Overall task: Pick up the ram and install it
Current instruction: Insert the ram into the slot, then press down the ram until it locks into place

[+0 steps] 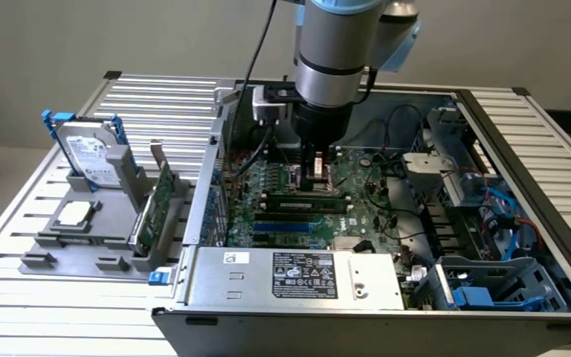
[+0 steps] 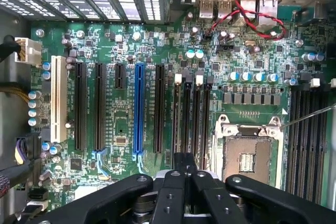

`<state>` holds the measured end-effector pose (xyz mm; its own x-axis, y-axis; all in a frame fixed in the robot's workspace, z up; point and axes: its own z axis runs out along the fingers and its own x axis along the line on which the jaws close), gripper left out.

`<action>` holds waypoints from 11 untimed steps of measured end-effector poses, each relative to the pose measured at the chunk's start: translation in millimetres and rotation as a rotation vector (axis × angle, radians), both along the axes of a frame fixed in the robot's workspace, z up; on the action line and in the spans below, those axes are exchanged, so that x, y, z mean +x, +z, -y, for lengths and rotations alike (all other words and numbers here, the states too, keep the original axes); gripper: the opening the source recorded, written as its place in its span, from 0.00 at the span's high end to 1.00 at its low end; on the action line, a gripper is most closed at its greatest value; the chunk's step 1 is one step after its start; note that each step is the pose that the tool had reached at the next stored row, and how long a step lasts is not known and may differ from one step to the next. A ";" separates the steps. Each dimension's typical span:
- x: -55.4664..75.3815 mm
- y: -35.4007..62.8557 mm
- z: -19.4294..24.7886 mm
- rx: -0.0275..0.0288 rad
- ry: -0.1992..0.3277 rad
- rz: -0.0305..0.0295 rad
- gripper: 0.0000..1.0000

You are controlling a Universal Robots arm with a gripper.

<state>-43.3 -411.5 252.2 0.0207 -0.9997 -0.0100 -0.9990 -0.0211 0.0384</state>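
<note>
the arm reaches down into the open computer case [image 1: 265,312], which lies on its side on the slatted metal desk [image 1: 157,111]. the jaws [image 1: 317,172] hang low over the green motherboard [image 1: 296,190], just above the bank of memory slots. in the exterior view, the ram [image 1: 306,201] lies lengthwise among those slots directly below the jaws, a long narrow dark-green stick seated level with the board. the jaws look drawn close together, but i cannot tell how far they are open or whether they touch the stick. in the wrist view the black linkage of the jaws [image 2: 185,179] crowds the near edge, its tip lined up over the slim black memory slots [image 2: 190,114] that run beside the empty metal cpu socket [image 2: 250,150]; here i cannot tell the stick apart from the slots. a blue expansion slot [image 2: 139,108] and a white slot [image 2: 59,100] stand parallel further across the board, and red wires [image 2: 247,9] loop near the rear ports. at the exterior view's left, outside the case, a grey fixture [image 1: 87,230] holds a hard drive [image 1: 92,160] upright, a broader green card [image 1: 157,208] on edge, and a small processor [image 1: 75,214] lying flat. the silver power supply [image 1: 296,277] fills the near end of the case.
</note>
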 end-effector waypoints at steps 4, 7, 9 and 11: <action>-0.1 0.0 0.0 -0.0001 0.000 -0.0001 0.89; -0.1 0.0 0.0 0.0000 0.000 0.0000 0.89; 0.0 0.0 0.1 -0.0001 0.000 -0.0001 0.89; -0.1 0.0 0.0 0.0000 0.000 0.0000 0.89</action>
<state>-43.3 -411.5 252.2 0.0207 -0.9997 -0.0100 -0.9990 -0.0211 0.0384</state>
